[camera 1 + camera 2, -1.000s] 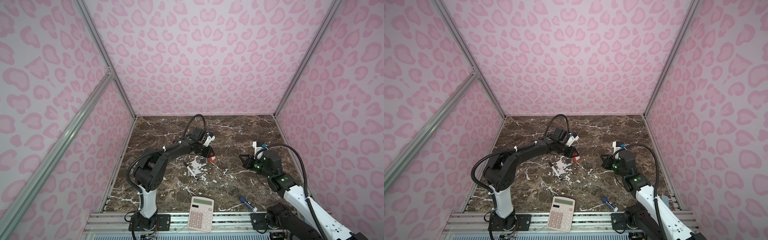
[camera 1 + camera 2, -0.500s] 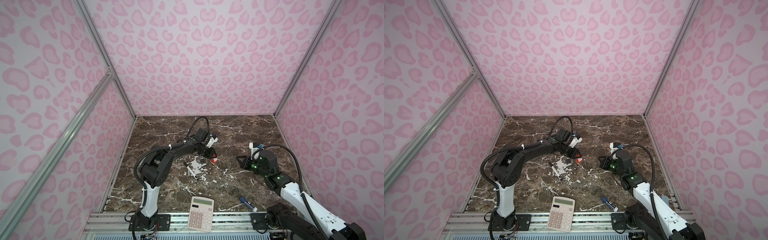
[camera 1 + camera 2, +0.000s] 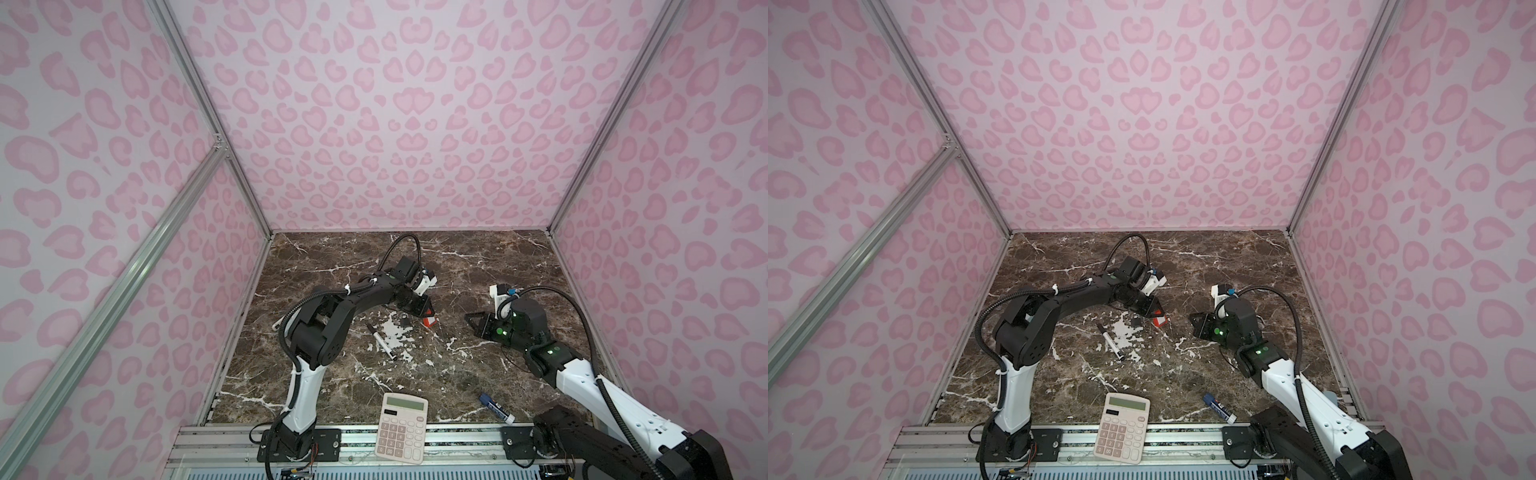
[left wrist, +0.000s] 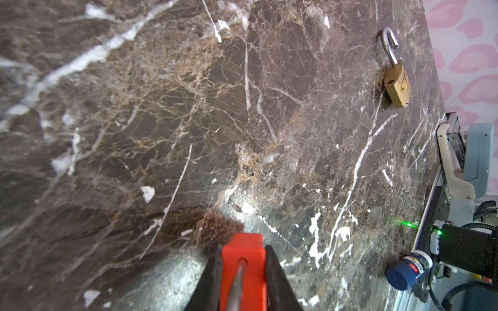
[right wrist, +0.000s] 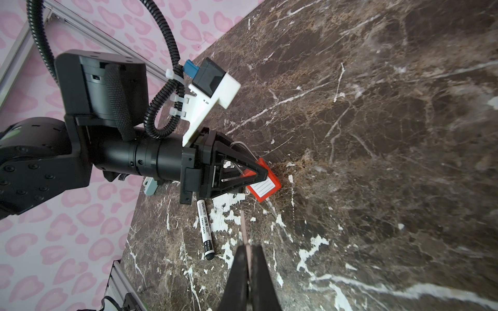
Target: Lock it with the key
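Here: Holdings on the Marble Table

1. Table (image 3: 478,257). Dark marble with white veins, shut in on three sides by pink-spotted walls (image 3: 395,124). Every item below lies on it or over it.

2. Left gripper (image 3: 428,311). Reaches to mid-table, tips low over the surface. Jaws are clamped on the tag; in the left wrist view a black finger (image 4: 276,272) presses each side of it.

3. Tag (image 5: 264,185). Red plastic with a white lined label on one face. A metal shaft (image 4: 237,278) runs from its end back between the fingers; whether that is the key cannot be told.

4. Right gripper (image 3: 467,319). Apart from the left one, pointing toward it across the middle. Jaws are together, pinching a thin strip (image 5: 244,229) that juts past the tips. It is seen edge-on, so its kind cannot be told.

5. Padlock (image 4: 396,83). Brass, lying on its side, shackle swung open, near the table edge below a wall. Neither gripper touches it. It is not made out in the top views.

6. Pen (image 3: 382,341). White barrel, black cap, lying flat near the left gripper, with a small dark block (image 3: 405,322) near it.

7. Calculator (image 3: 401,430). Pale pink, at the front, part on the table and part on the metal rail (image 3: 457,436).

8. Tube (image 3: 496,409). Blue cap, white body, lying near the right arm's base.
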